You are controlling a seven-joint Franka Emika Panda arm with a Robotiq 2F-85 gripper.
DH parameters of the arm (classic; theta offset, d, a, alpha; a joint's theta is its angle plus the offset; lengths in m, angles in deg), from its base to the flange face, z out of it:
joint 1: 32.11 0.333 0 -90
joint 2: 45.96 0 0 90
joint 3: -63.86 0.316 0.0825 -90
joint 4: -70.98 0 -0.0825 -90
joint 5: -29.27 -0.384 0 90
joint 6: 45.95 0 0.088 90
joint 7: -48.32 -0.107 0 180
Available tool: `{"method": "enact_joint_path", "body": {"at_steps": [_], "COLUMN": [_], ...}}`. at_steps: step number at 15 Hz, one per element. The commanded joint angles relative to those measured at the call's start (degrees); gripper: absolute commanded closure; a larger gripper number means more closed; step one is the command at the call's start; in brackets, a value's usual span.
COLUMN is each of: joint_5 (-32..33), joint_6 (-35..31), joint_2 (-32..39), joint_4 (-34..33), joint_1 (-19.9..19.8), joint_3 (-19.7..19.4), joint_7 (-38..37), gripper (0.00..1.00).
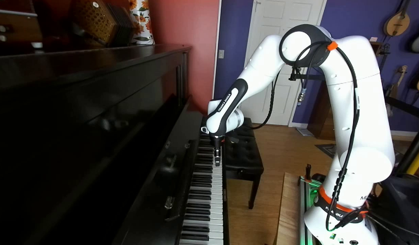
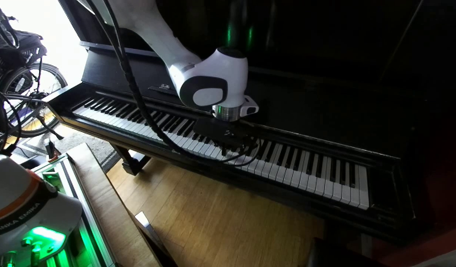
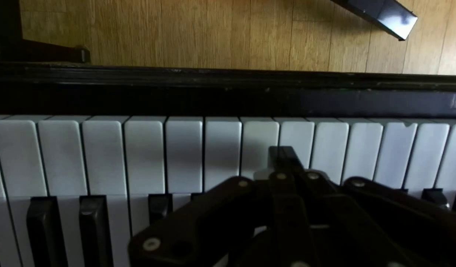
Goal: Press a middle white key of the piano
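The glossy black upright piano shows in both exterior views. Its long row of white keys runs below the lid and shows in the wrist view. My gripper points down over the middle part of the keyboard. In the wrist view my gripper has its fingertips together with nothing between them, over the border between two white keys. I cannot tell whether the tips touch a key. In an exterior view my gripper is dark and partly hidden by a cable.
A black padded bench stands beside the keyboard. The arm's base stands by a wooden table. A black cable loops low over the keys. A concertina and a flowered vase stand on the piano top.
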Motion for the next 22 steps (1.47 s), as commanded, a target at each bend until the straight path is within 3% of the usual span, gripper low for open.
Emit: {"method": "enact_joint_path", "body": {"at_steps": [1,22], "joint_5": [1.45,2.91], "joint_6": [-1.99,-2.72], "joint_2": [1.47,3.95], "joint_4": [-0.55,-1.35], "joint_1": [-0.75,-1.22], "joint_3": [0.30,0.02], "joint_7": [-1.70,-3.59], "gripper": [1.00,1.00]}}
